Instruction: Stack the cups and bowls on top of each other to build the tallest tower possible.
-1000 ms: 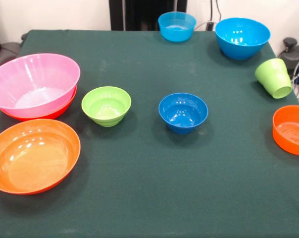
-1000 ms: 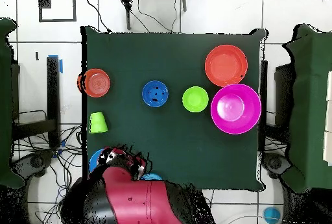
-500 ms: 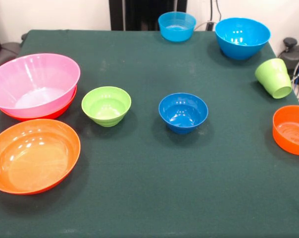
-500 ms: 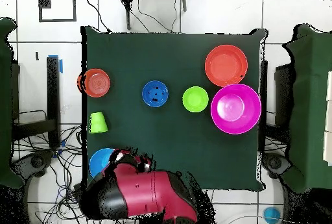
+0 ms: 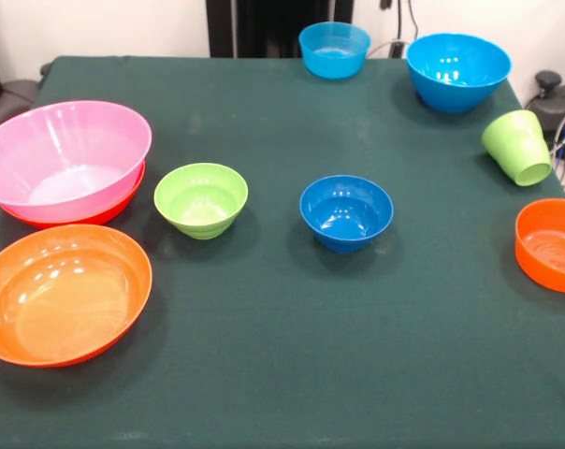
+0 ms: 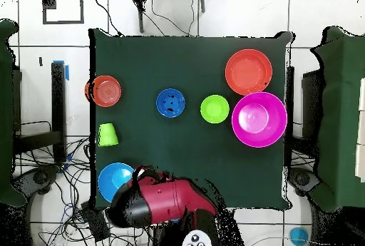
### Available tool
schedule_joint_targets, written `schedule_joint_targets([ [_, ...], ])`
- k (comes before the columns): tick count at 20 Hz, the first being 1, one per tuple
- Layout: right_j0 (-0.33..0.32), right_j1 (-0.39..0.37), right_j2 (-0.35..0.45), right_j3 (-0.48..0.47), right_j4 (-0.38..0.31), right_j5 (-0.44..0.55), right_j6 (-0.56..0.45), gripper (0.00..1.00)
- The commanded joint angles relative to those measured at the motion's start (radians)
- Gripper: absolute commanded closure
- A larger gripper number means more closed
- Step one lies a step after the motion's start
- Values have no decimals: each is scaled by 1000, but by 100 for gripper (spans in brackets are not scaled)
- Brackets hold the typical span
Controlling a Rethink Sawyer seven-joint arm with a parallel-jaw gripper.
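Front view inventory on the green worktop: eight bowls and one cup.

Bowls, by colour:
- One big pink bowl, nested in a wide shallow red bowl of which only a rim sliver shows. This pair is the tower, at the picture's left edge.
- One wide shallow orange bowl, just in front of the tower and near the left front of the worktop.
- One smaller orange bowl, cut by the right edge.
- Two sky blue bowls: the smaller at the far edge, the larger to its right, apart from it.
- One small dark blue bowl, near the centre.
- One small lime green bowl, between the tower and the dark blue bowl, close beside the tower's rim.

All bowls stand upright, mouths up.

Cups: one lime green cup, at the right side between the larger sky blue bowl and the smaller orange bowl. It appears to lie tilted or on its side, with its long axis running from the far left to the near right and its wider end toward the far left; the orientation is not fully clear.

Overhead view: the red and black arm sits over the worktop's near edge by the base. The pincer is hidden under it, so its state cannot be told.
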Motion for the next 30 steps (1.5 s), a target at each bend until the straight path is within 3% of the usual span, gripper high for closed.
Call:
schedule_joint_targets([
  [1, -37, 150, 23, -97, -52, -25, 17, 0],
  [5, -97, 127, 57, -151, -29, 85, -59, 0],
  [10, -135, 28, 95, -233, 8, 264, -138, 0],
  [20, -182, -8, 177, -315, 7, 361, -173, 0],
  [22, -174, -33, 178, -346, -11, 394, -184, 0],
  [26, -186, -106, 205, -378, 28, 489, -215, 0],
  [30, -190, -142, 219, -369, 39, 516, -218, 0],
])
